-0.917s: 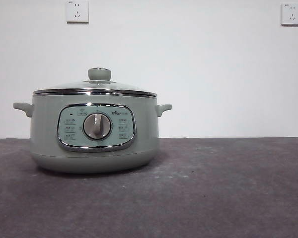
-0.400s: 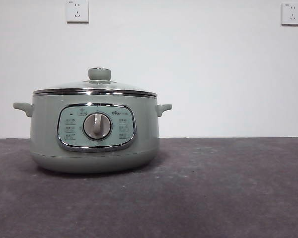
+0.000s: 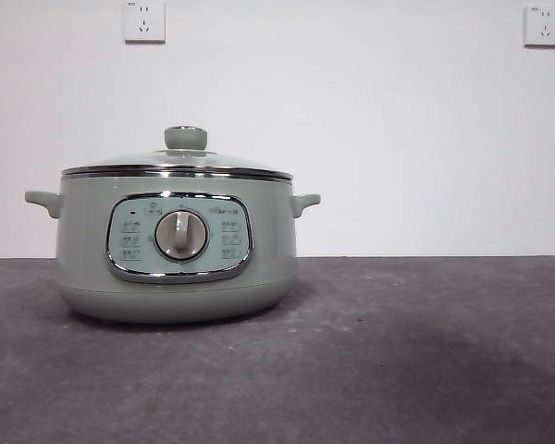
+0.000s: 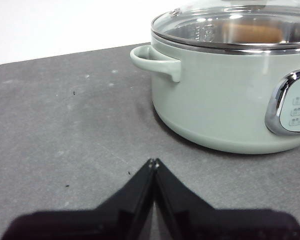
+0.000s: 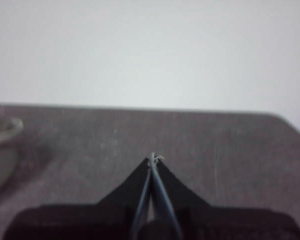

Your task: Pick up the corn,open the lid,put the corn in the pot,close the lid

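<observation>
The sage-green pot stands on the left part of the dark table, its silver dial facing the front view. The glass lid with its green knob rests shut on the pot's rim. Through the glass in the left wrist view, the orange-yellow corn lies inside the pot. My left gripper is shut and empty, low over the table and apart from the pot's side handle. My right gripper is shut and empty too, with the pot's other handle blurred beside it. Neither arm shows in the front view.
The grey table stretches to the right of the pot. A white wall stands behind it, with two sockets high up. The table's far edge and corner show in the right wrist view.
</observation>
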Controlling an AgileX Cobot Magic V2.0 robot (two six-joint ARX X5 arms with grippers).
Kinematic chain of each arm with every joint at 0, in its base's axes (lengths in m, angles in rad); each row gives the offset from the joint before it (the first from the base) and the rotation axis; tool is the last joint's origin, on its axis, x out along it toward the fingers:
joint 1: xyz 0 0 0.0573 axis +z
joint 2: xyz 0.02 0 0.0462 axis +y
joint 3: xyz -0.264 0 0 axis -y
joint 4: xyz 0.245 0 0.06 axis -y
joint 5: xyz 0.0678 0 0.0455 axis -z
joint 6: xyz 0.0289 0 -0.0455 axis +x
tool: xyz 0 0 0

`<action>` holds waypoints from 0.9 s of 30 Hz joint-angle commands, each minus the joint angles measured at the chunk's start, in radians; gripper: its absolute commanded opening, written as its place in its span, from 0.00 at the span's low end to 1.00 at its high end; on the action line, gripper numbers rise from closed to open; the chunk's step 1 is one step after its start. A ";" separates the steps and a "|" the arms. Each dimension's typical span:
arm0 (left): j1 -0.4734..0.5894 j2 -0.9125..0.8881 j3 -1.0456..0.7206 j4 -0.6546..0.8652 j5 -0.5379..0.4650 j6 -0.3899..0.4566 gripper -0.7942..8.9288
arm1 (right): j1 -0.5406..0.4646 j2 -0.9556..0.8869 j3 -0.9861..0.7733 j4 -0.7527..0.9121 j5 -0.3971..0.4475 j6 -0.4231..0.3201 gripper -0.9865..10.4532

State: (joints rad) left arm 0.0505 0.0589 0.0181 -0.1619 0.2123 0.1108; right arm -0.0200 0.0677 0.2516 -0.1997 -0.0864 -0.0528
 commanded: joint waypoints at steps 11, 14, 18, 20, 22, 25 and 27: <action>0.003 0.000 -0.010 0.006 0.000 -0.006 0.08 | 0.000 -0.060 -0.234 0.022 -0.001 0.008 0.09; 0.003 0.000 -0.010 0.006 0.000 -0.006 0.08 | 0.002 -0.060 -0.234 0.017 -0.001 0.009 0.09; 0.003 0.001 -0.010 0.006 0.000 -0.006 0.08 | 0.002 -0.060 -0.234 0.017 0.000 0.050 0.09; 0.003 0.001 -0.010 0.006 0.000 -0.006 0.08 | 0.002 -0.060 -0.234 0.017 0.001 0.050 0.09; 0.003 0.001 -0.010 0.006 0.000 -0.006 0.08 | 0.001 -0.060 -0.234 0.017 0.000 0.050 0.09; 0.003 0.001 -0.010 0.006 0.000 -0.006 0.08 | 0.001 -0.058 -0.234 0.017 0.001 0.050 0.09; 0.003 0.001 -0.010 0.006 0.000 -0.006 0.08 | 0.001 -0.058 -0.234 0.017 0.000 0.050 0.09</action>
State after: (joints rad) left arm 0.0505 0.0589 0.0181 -0.1619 0.2123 0.1108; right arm -0.0196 0.0101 0.0273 -0.1875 -0.0860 -0.0143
